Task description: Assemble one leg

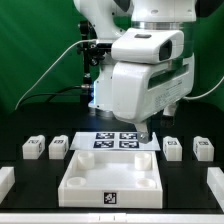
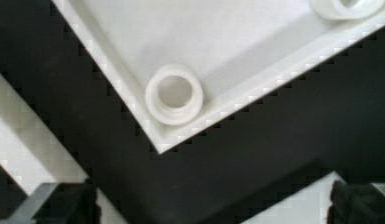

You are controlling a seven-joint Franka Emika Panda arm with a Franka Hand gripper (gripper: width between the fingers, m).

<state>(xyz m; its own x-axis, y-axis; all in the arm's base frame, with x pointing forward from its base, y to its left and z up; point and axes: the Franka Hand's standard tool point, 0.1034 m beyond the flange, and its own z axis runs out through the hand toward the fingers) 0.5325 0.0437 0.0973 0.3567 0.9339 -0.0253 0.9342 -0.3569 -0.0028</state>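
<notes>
On a black table (image 1: 35, 172), before a green backdrop (image 1: 30, 50): a white square tray (image 1: 72, 180) at six o'clock of the exterior view, raised rim all round, one tag on its near wall. Just behind it, at twelve o'clock of the tray, the marker board (image 1: 85, 141), flat, tags facing up.

Four small white tagged pegs in a row to either side, none in the grip. At nine o'clock of the tray, first leg (image 1: 33, 147) and second leg (image 1: 58, 148), near each other but apart. At three o'clock, third leg (image 1: 172, 147) and fourth leg (image 1: 203, 148), likewise apart. Each resting on the table, outside the tray.

Above the middle, the white arm (image 1: 150, 70), pointing down with the gripper (image 1: 144, 133) over the tray's one-o'clock corner, beside the marker board's three-o'clock end. Probably hovering rather than touching, though hard to judge from this angle.

In the wrist view: gripper (image 2: 207, 205) with dark fingers (image 2: 56, 203) at opposite edges of the frame, spread wide, holding nothing. Beyond them, a corner of the tray (image 2: 242, 55) against the table, with a round socket (image 2: 175, 92) just inside that corner and a second socket (image 2: 340, 8) cut off by the frame.

More white pieces (image 1: 5, 182) at eight and four o'clock of the exterior view, too cropped to name.
</notes>
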